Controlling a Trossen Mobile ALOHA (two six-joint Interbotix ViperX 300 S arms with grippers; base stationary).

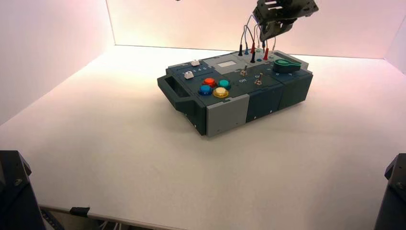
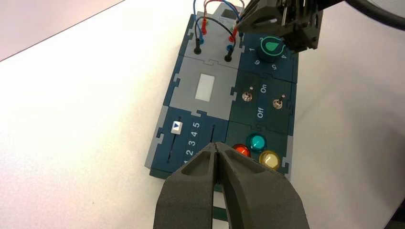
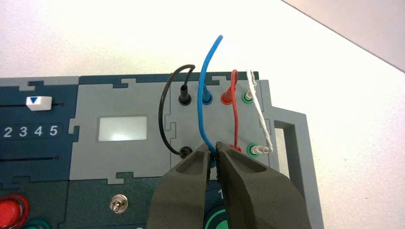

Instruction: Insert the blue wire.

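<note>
The scene is brightly lit. In the high view the surface (image 1: 129, 158) is washed out to near white toward the back wall (image 1: 191, 26), dimming toward the front, with only a faint, soft-edged shadow near the box (image 1: 227, 115). The left wrist view glares on one side of the box and falls into a broad, soft shadow on the other. In the right wrist view the surface beyond the box burns out, and the pale display window (image 3: 122, 129) carries a soft sheen.

dark arms, small round screws
</note>
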